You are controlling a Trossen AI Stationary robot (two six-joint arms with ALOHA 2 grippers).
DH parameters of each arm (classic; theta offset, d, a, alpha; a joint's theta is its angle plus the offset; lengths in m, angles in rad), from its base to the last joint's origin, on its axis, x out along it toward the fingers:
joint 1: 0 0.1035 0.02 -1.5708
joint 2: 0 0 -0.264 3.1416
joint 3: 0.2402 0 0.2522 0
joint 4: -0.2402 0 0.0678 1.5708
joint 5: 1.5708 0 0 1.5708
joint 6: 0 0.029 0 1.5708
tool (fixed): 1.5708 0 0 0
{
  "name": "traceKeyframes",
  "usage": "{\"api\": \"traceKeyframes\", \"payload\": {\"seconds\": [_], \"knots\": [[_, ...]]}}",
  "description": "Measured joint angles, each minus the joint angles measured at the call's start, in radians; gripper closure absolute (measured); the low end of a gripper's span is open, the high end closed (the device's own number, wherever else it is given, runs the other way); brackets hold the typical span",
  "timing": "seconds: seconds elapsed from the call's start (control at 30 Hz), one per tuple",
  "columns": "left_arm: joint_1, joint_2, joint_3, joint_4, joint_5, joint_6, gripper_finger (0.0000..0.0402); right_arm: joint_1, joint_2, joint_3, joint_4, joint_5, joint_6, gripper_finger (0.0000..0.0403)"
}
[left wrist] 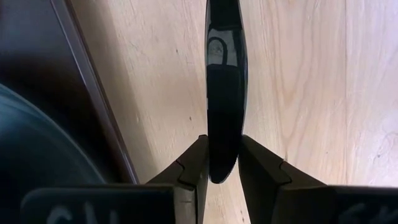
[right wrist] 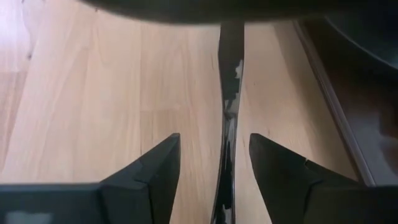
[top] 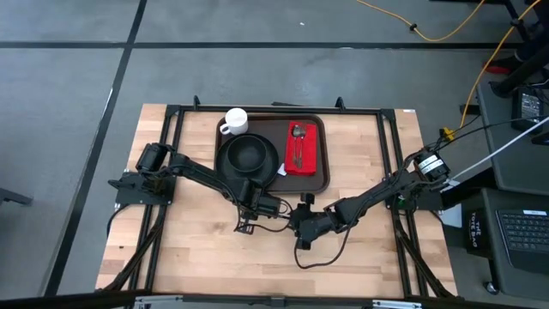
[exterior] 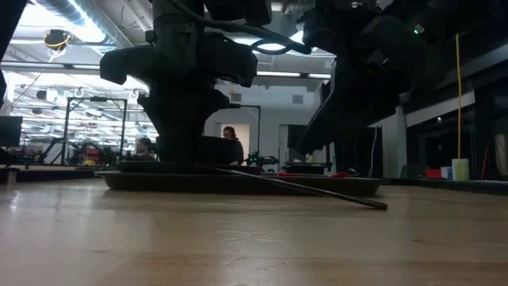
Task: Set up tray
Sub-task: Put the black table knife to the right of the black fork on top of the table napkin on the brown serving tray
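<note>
While two claws point(top: 287, 216) meet, one tray point(top: 325, 176).

1. Overhead: looks straight down on the whole table point(top: 360, 249).
2. Low: level across the tabletop, into the room.
3. Wrists: close above the wood, sharing probably one dark utensil point(left wrist: 224, 93).

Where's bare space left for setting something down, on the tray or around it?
Bare table right of the tray, and a wide strip along the near edge. On the tray, only the gap between mug and red napkin. Crowded before the tray: left gripper holding a dark utensil, right gripper open around it.
</note>
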Motion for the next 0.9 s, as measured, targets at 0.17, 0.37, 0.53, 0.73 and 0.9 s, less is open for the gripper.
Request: {"api": "traceKeyframes", "payload": {"seconds": [0.17,0.37,0.53,0.73,0.9], "knots": [[0.000,-0.001,0.000,0.000,0.000,0.000,0.0334,0.006,-0.001,0.000,-0.008,-0.004,-0.002,0.0207],[0.000,-0.001,0.000,0.000,0.000,0.000,0.0334,0.022,-0.007,0.000,-0.047,-0.004,-0.010,0.0207],[0.000,-0.001,0.000,0.001,0.001,0.001,0.0334,0.030,-0.021,0.001,-0.083,0.023,0.004,0.0207],[0.000,-0.001,0.000,0.001,0.001,0.001,0.0334,0.032,-0.018,0.001,-0.086,0.027,0.019,0.0207],[0.000,-0.001,0.000,0.001,0.001,0.001,0.0334,0.031,-0.017,0.001,-0.070,0.027,-0.006,0.0207]]}}
